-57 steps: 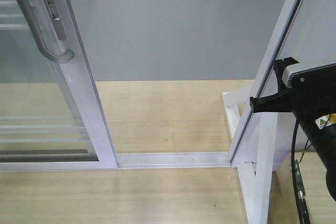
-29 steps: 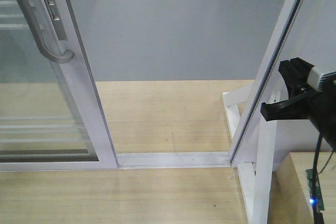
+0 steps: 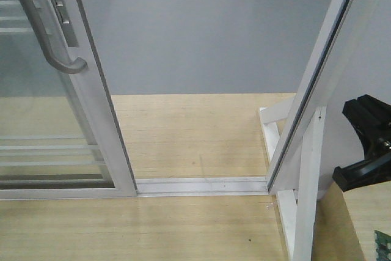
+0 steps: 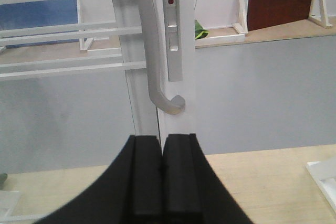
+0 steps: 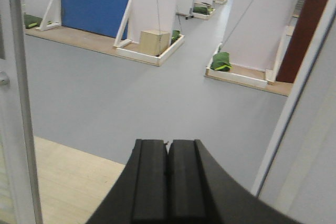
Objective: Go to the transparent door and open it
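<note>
The transparent door (image 3: 43, 120) stands at the left of the front view, a glass panel in a white frame with thin horizontal bars. Its curved grey pull handle (image 3: 44, 29) sits on the stile beside a lock plate (image 3: 61, 13). In the left wrist view the handle (image 4: 151, 51) hangs straight ahead, and my left gripper (image 4: 163, 138) is shut, empty, just below the handle's hooked end without touching it. My right gripper (image 5: 168, 142) is shut on nothing and faces through the doorway. The right arm (image 3: 368, 142) shows at the right edge.
A gap lies between the door stile and the white right-hand frame (image 3: 317, 71), with a floor track (image 3: 201, 184) across it. A white brace (image 3: 305, 200) stands at the frame's foot. Beyond are grey floor, white partitions (image 5: 157, 3), a blue panel (image 5: 94, 1) and a box (image 5: 154, 42).
The right arm has moved to the right, away from the right-hand frame. The door and its handle have barely shifted.
</note>
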{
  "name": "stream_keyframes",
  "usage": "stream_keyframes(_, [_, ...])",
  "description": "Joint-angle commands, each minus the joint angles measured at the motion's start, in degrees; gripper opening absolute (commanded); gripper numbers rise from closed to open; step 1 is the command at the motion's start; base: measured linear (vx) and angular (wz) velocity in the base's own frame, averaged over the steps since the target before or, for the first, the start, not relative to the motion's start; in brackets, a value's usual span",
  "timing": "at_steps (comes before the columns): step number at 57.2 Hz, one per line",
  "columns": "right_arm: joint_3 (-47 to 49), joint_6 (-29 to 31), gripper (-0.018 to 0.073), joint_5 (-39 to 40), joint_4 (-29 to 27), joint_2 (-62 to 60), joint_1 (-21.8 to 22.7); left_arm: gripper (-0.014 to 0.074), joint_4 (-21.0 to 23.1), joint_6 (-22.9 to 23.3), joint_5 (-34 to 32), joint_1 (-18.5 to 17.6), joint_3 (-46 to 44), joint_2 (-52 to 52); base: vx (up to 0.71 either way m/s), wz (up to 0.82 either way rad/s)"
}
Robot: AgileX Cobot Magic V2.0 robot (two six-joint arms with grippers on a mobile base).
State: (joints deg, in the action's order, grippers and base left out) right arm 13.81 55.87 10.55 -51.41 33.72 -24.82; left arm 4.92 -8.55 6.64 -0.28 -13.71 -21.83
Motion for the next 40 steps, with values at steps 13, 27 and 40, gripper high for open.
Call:
stream_keyframes(13, [-0.99, 8.87, -0.0005, 6.92, -8.87, -2.24, 0.35, 0.0, 4.59, 0.35, 3.58, -0.32, -1.58, 5.74, 0.0, 0.0])
stream_keyframes(27, [-0.99, 8.33, -0.0003, 7.77, -8.94, -2.14, 0.35, 0.0, 4.5, 0.52, 3.9, -0.32, -1.58, 6.17, 0.0, 0.0])
stream_keyframes(40, [-0.99, 8.33, -0.0003, 7.76, -8.99, -2.14, 0.35, 0.0, 4.44, 0.52, 4.8, -0.32, -1.58, 6.17, 0.0, 0.0])
